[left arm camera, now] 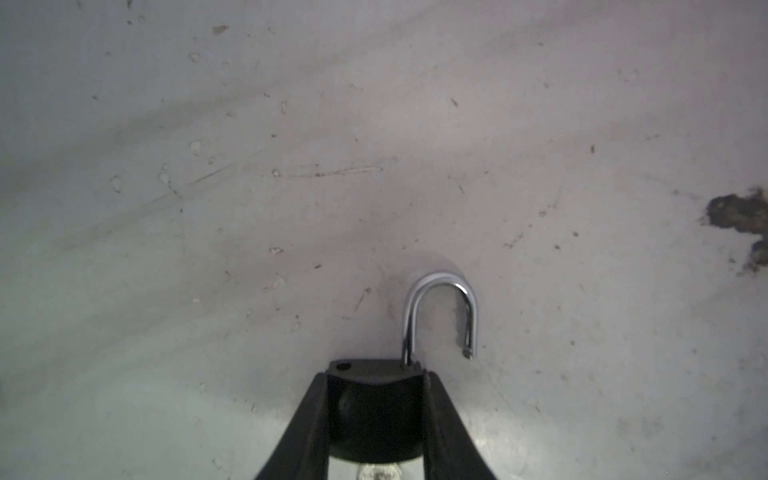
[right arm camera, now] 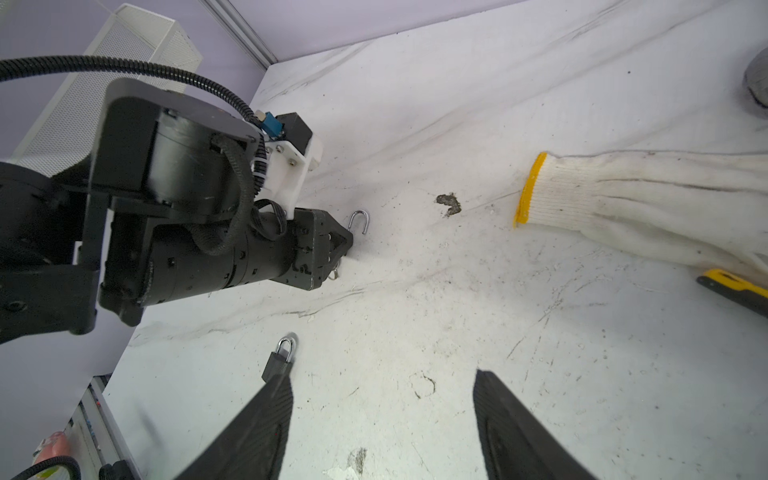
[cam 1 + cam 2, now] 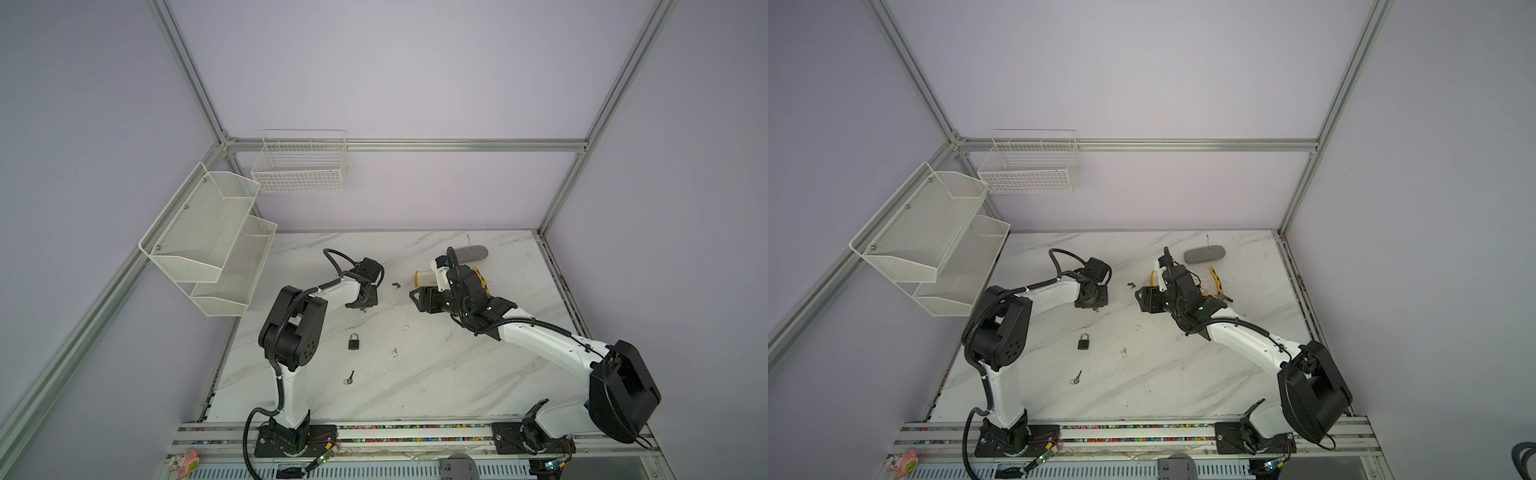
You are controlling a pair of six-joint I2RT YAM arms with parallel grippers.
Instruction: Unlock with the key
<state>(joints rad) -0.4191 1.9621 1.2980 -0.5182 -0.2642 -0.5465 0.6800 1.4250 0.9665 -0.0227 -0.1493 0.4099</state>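
A white, grey-veined table (image 3: 457,374), scuffed and speckled, fills a frame with lilac walls, and mesh shelves (image 3: 208,241) and a wire basket (image 3: 299,166) hang at its far left corner. The left gripper (image 1: 376,376) is low over the far middle of the table. Its two black fingers (image 1: 307,424) pinch the black body of a padlock (image 1: 374,407), one finger flat against each narrow side. The body fills the gap between them, and its top face stands just past the fingertips. The shackle (image 1: 409,324) is sprung: one leg sits in the body, while the other end hangs free beside it, clear of its hole and out beyond the fingertips. In the left wrist view a round silver bit shows under the body between the fingers, but what it is cannot be told. In the right wrist view a small metal ring (image 2: 334,272) shows at the gripper's underside. The right gripper (image 2: 382,378) faces the padlock from nearby, its fingers (image 2: 257,428) spread wide with only bare table between them. A second padlock (image 3: 354,341), closed, lies flat nearer the front, well apart from both grippers, and a loose key (image 3: 349,377) lies nearer the front again. A dark smear (image 2: 449,203) marks the table between the grippers. By the right arm lie a glove (image 2: 623,208), yellow-handled pliers (image 2: 719,276) and a grey case (image 3: 1204,254).
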